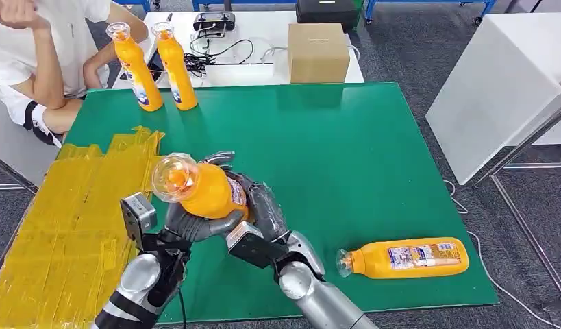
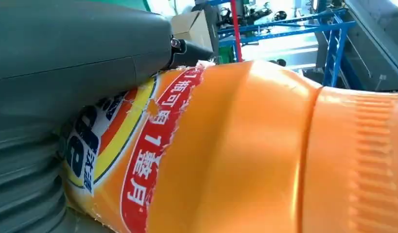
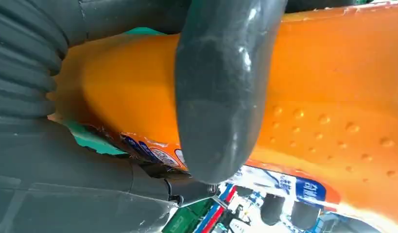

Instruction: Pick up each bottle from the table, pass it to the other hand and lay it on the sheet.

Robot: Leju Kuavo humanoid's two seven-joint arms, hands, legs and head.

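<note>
Both the left hand (image 1: pixel 195 223) and right hand (image 1: pixel 260 205) gripped one orange bottle (image 1: pixel 198 188) above the green mat (image 1: pixel 346 151), beside the yellow sheet (image 1: pixel 72 205). Another bottle (image 1: pixel 404 258) lay at right; two bottles (image 1: pixel 154 65) stood far back.

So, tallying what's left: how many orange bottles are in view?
4: two upright at the green mat's far-left corner, one lying near-right, one gripped by both hands.
</note>
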